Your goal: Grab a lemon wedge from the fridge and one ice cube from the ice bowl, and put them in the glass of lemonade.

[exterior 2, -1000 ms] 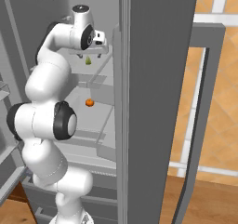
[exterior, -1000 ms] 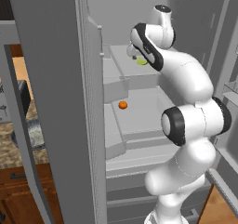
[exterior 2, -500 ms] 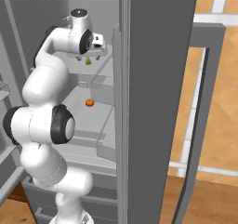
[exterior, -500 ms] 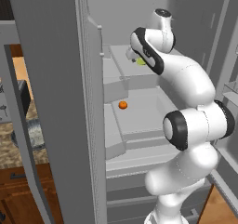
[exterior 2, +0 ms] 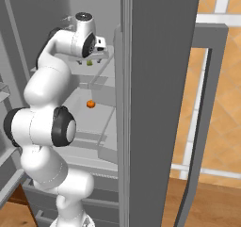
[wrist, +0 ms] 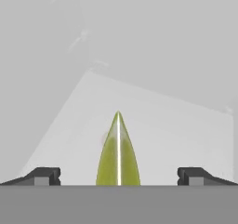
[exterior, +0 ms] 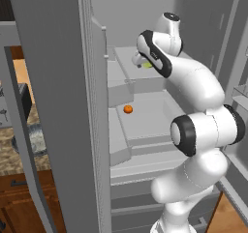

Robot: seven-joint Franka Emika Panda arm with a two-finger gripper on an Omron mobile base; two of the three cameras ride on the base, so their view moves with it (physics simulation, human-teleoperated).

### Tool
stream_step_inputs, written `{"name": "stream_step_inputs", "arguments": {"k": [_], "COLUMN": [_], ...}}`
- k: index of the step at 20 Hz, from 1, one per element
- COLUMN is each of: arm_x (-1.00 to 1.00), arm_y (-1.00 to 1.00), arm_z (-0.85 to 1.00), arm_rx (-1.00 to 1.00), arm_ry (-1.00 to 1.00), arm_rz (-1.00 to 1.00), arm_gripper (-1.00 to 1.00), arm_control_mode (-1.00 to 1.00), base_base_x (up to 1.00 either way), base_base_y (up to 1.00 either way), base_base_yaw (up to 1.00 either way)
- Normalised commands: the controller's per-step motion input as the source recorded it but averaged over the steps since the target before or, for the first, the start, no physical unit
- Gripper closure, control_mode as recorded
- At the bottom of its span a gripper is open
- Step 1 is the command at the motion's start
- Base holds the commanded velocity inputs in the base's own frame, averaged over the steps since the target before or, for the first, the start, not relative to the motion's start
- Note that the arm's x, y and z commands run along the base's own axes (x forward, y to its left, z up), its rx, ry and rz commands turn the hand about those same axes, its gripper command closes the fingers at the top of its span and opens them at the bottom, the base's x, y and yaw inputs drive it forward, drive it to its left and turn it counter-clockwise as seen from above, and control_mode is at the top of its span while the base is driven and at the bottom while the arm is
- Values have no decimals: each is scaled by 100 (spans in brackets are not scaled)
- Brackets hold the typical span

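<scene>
My gripper [wrist: 118, 176] is spread wide over the upper shelf [exterior: 145, 80] of the fridge [exterior 2: 155, 80], holding nothing: in the hand view its left fingertip [wrist: 42, 175] stands well left of the lemon wedge [wrist: 118, 153], the wedge sits midway in the gap, and the other tip stands well right of it, neither touching. The wedge's near end is cut off at the bottom of that view. From the base views my wrist hides most of the wedge, leaving a yellow-green sliver, while a small orange fruit [exterior: 128, 109] lies on the shelf below.
</scene>
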Motion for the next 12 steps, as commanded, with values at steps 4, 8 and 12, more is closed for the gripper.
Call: {"name": "stream_step_inputs", "arguments": {"k": [4,8,12], "arm_x": [-1,-4,0], "arm_y": [0,0,0], "arm_z": [-26,-14,0], "arm_rx": [0,0,0], "arm_ry": [0,0,0], "arm_rz": [3,1,0], "arm_gripper": [-100,-100,100], "arm_control_mode": [-100,-100,-100], "base_base_x": [0,0,0], "base_base_y": [0,0,0], "base_base_yaw": [0,0,0]}}
